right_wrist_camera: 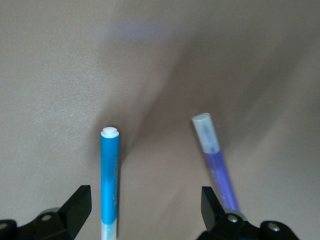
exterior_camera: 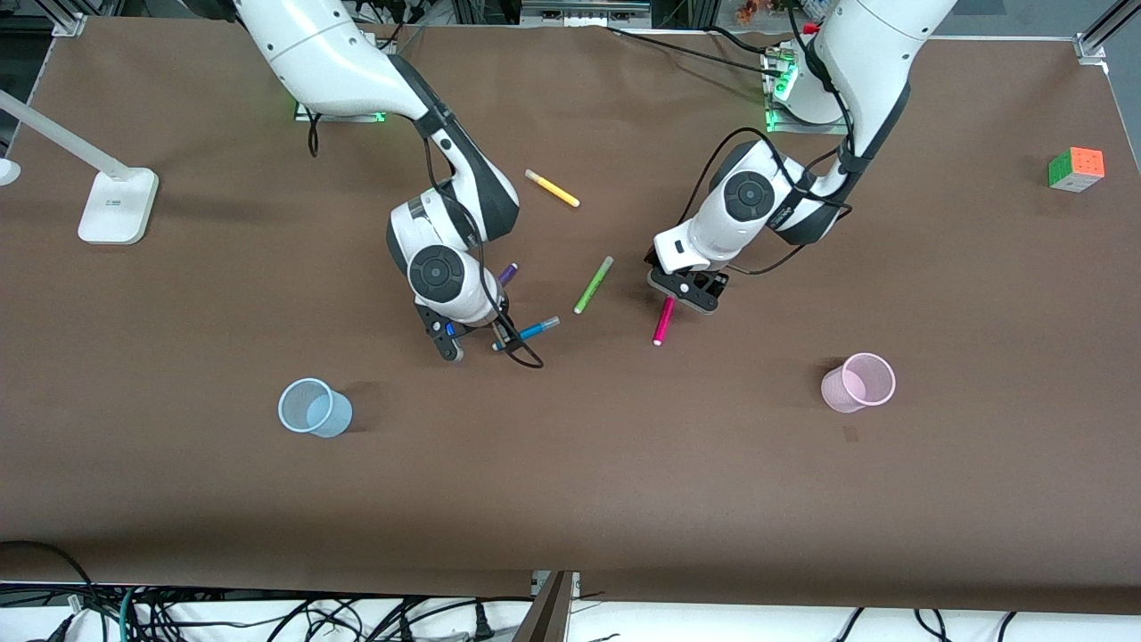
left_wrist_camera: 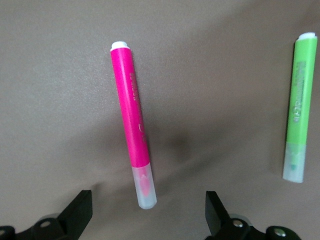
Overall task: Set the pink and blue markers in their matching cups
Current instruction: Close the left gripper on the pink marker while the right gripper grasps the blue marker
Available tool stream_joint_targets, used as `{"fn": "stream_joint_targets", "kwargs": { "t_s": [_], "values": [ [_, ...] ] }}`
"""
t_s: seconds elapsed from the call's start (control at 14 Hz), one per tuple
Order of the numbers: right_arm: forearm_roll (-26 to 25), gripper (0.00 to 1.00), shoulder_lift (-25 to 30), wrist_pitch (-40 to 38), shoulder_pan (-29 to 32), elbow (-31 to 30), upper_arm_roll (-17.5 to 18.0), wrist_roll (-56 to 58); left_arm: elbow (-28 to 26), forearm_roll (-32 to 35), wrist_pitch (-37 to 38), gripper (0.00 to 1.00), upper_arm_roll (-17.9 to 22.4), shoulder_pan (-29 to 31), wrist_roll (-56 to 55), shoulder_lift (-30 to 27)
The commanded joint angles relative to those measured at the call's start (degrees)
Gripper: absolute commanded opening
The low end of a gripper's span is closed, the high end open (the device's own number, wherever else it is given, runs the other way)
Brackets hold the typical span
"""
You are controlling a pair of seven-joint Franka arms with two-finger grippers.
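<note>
Lying cap-end toward left hand (left_wrist_camera: 145, 220): pink marker (left_wrist_camera: 131, 130)

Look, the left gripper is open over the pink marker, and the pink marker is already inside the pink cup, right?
Not quite. The left gripper is open over the pink marker, but the marker lies on the table, not in the pink cup. The front view shows it.

purple pen (exterior_camera: 507, 273) mostly tucked under the right arm's wrist, blue marker (exterior_camera: 533, 331) half covered by the right gripper (exterior_camera: 472, 343), pink marker (exterior_camera: 663, 322) cap end under the left gripper (exterior_camera: 685, 291) (front view), blue marker's cap cut off in the right wrist view
</note>
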State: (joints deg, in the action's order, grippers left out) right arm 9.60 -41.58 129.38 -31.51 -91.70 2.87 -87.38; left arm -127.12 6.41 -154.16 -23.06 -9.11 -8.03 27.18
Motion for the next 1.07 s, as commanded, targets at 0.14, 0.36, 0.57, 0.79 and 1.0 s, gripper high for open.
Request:
{"fn": "stream_joint_targets", "kwargs": {
  "t_s": [0.14,0.36,0.57,0.79,1.0],
  "values": [
    [0.4,0.94,-3.6,6.8,-1.8,1.5,-0.7,-4.0,1.1,2.6,-3.1,0.65,0.6,-0.2,-0.7,2.9],
    [0.3,0.94,-6.2,8.3,-2.2,3.9,-0.7,-4.1,1.1,2.6,-3.1,0.28,0.6,-0.2,-0.6,2.6],
    [-1.1,0.76,-6.8,8.3,-2.2,4.4,-0.8,-3.2,0.8,2.7,-2.6,0.07,0.6,0.5,-0.5,1.4],
    [-2.9,0.12,-6.8,8.3,-2.3,4.4,-0.7,-2.8,1.1,2.7,2.3,0.0,0.6,0.6,-0.5,-1.2],
    [-3.1,0.0,-6.2,8.3,-2.1,4.4,-0.8,-0.3,2.2,2.7,10.0,0.0,0.7,1.1,-0.2,-4.8]
  ]
}}
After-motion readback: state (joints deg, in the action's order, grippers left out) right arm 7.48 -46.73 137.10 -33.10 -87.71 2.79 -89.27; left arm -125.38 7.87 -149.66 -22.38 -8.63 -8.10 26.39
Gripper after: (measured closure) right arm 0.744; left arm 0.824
